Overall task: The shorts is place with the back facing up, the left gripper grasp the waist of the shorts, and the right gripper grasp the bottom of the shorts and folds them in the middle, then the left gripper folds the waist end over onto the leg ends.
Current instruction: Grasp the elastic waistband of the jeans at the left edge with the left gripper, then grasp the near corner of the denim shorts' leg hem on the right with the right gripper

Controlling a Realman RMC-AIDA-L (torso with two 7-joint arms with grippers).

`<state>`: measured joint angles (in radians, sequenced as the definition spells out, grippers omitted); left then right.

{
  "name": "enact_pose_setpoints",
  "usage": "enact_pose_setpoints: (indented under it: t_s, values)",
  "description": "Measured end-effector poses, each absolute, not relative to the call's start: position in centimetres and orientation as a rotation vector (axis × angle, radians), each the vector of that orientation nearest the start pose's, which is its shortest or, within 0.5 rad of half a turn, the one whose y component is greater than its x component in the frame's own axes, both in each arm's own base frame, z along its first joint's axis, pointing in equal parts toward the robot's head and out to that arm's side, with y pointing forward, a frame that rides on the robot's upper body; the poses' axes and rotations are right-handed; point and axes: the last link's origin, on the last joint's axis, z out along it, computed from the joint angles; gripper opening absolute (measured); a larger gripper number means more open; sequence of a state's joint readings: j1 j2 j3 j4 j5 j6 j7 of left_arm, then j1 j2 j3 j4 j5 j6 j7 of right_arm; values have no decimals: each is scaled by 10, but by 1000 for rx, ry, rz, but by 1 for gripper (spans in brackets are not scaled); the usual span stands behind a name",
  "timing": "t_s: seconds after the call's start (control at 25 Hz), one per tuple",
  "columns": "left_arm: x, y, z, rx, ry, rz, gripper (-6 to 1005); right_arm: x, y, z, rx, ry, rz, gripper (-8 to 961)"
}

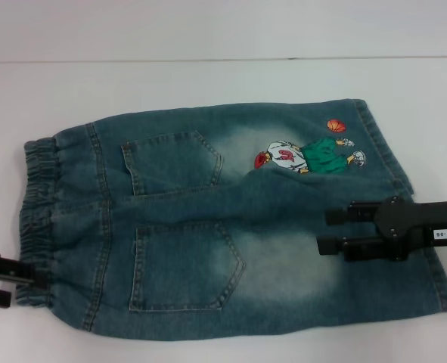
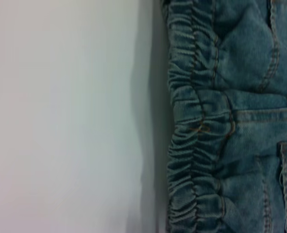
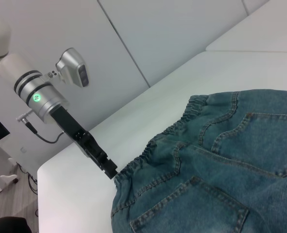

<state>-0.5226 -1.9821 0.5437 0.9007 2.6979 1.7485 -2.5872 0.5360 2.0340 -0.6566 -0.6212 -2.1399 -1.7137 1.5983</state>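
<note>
Nearest the robot, the shorts (image 1: 231,227) lie flat on the white tabletop (image 1: 208,83), back side up, with both patch pockets showing: the nearer pocket (image 1: 185,265) and, beyond it, the farther pocket (image 1: 170,162). At the near left corner, the left claw (image 1: 15,278) sits at the end of the waist (image 1: 38,219); the head view shows two black fingers (image 1: 4,265) spread apart, reaching the gathered band at its nearer corner. The right wrist view shows the same claw (image 3: 111,171) tip touching the ruched edge, though whether fabric lies between the fingers cannot be told from there. The silver wrist (image 3: 39,97) carries a green light. The left wrist view shows only the waist (image 2: 192,145), wrinkled and paler, beside bare tabletop (image 2: 60,116). On the right, the right claw (image 1: 327,231) hangs over the nearer leg, short of the leg ends (image 1: 416,204), its two black fingers (image 1: 352,214) parted and pointing toward the waist, nothing held between them; a small white label (image 1: 446,234) is on its body. Farther off, the embroidered cartoon player (image 1: 306,155) sits on the far leg near the hem, an orange ball (image 1: 336,125) stitched just beyond it. The far leg hem angles toward the back left. Past the shorts, the tabletop runs to its rear edge.
</note>
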Motion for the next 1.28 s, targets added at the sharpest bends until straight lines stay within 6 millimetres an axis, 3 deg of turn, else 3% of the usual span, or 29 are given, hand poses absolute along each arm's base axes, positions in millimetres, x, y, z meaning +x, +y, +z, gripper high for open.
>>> enact_pose_setpoints:
  t_s: [0.36,0.92,1.28]
  values:
    - [-334,301,63,2310,2411,-107,811,273,307,6,-2862,976,658,799]
    - [-325,310,63,2366,2348,-84,794,273,307,5,-2860,977,658,798]
    - [-326,310,59,2408,2313,-75,511,273,307,5,-2854,979,660,797]
